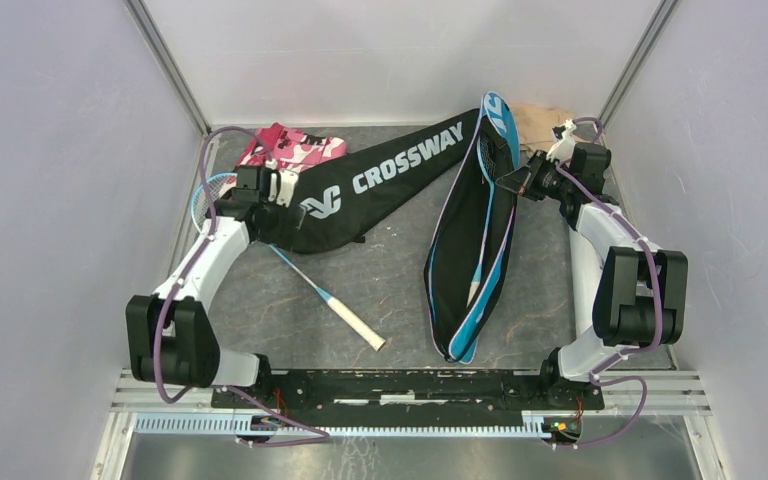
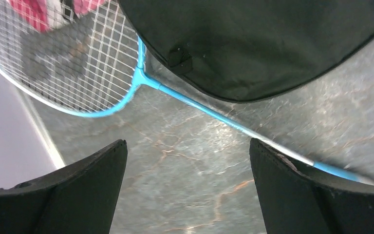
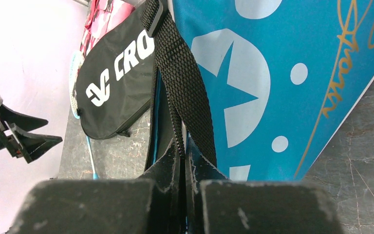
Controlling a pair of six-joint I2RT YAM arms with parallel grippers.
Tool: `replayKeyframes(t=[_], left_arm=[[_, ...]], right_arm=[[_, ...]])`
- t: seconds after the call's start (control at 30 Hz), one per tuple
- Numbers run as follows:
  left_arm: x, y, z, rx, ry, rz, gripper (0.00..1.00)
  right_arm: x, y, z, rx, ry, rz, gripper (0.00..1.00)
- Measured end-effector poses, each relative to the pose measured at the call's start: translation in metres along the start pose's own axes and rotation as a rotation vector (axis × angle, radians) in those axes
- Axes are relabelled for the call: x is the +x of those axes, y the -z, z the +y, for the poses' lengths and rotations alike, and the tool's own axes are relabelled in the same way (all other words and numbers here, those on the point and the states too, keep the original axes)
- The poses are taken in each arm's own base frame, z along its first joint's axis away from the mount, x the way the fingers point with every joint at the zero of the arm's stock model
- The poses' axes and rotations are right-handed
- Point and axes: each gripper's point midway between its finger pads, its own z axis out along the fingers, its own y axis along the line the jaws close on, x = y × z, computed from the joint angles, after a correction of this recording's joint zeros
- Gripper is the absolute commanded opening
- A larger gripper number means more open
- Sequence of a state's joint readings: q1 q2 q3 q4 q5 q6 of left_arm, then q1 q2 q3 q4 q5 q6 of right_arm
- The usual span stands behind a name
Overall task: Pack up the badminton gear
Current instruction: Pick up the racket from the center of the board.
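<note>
The left end effector (image 2: 187,146) is hanging wide open over the thin blue racket (image 2: 195,105) on the grey desk (image 1: 400,280); the right end effector (image 3: 184,151) is pinching the black woven strap (image 3: 182,83) of the blue fabric cover (image 3: 282,63).

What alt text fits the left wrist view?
The left tool, open and empty, hangs above a blue racket on the grey table. The racket's head is upper left, its shaft slanting to lower right; a black racket cover fills the top.

Table (image 1: 390,295) carries black cover (image 1: 380,185), blue cover (image 1: 480,250), racket (image 1: 321,291), pink cloth (image 1: 295,148), beige cloth (image 1: 540,122)
</note>
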State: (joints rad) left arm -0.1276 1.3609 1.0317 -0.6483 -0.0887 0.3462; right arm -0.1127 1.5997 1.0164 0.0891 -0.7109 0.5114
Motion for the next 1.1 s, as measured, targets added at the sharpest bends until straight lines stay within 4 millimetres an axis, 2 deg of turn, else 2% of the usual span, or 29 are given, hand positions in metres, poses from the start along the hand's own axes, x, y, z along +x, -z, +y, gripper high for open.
replayKeyframes(t=[0.2, 0.5, 0.83, 1.1], left_arm=[[0.012, -0.025, -0.004, 0.027, 0.313, 0.066, 0.95], [0.046, -0.071, -0.017, 0.074, 0.556, 0.221, 0.8], [0.066, -0.078, -0.025, 0.098, 0.651, 0.266, 0.65], [0.068, -0.078, -0.022, 0.104, 0.678, 0.235, 0.43]], right_arm=[[0.0, 0.0, 0.0, 0.0, -0.003, 0.0, 0.0], [0.003, 0.001, -0.001, 0.004, -0.005, 0.001, 0.0], [0.001, 0.004, 0.001, 0.01, 0.008, -0.009, 0.0], [0.0, 0.004, 0.001, 0.01, 0.008, -0.01, 0.0]])
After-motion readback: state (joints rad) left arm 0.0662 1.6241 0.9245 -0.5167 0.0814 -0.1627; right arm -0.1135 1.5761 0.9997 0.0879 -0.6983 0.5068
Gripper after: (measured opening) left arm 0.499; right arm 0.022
